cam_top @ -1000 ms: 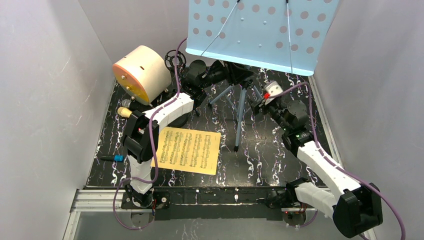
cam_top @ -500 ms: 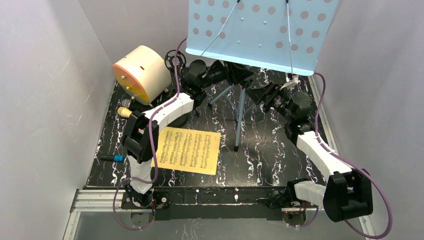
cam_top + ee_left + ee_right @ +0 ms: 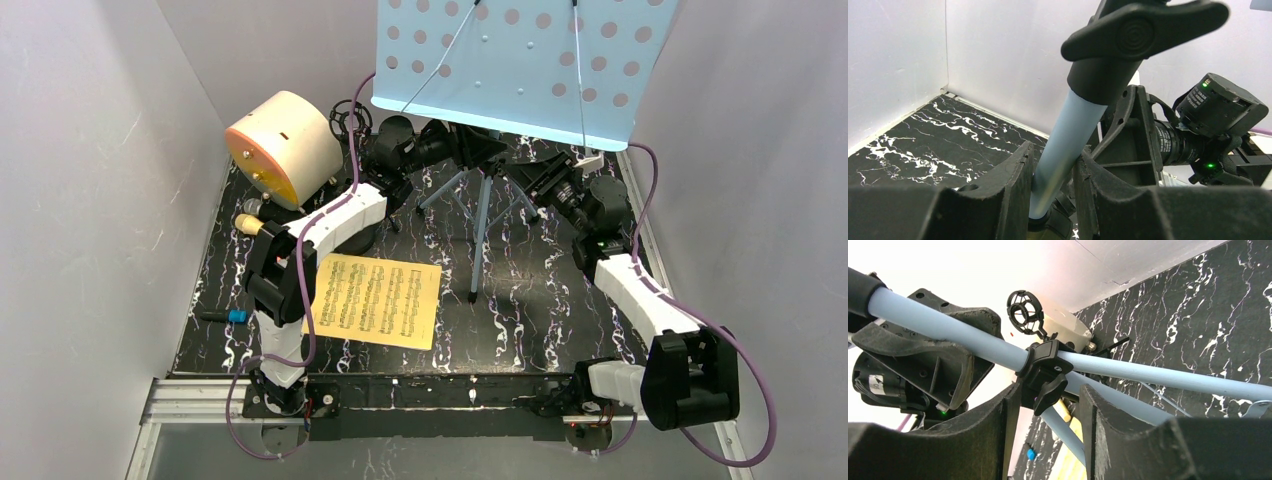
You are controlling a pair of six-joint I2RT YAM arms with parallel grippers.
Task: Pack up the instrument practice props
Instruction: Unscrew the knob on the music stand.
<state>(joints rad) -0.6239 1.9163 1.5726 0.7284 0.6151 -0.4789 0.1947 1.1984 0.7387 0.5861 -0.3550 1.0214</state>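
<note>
Both arms at the blue music rack (image 3: 505, 65), standing mid-desk toward the far edge.
Left gripper (image 3: 1053, 162) clamps its pale pole (image 3: 1075, 117); right gripper (image 3: 1049, 392) straddles the black collar (image 3: 1047, 359), grip unclear.

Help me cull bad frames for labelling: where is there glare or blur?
Right wrist view: the wall top left is blown out white, the right pincer dark and soft. Left wrist view: the left pincer is blurred, the blue pole sharper. Top external view: evenly lit, sharp.
</note>
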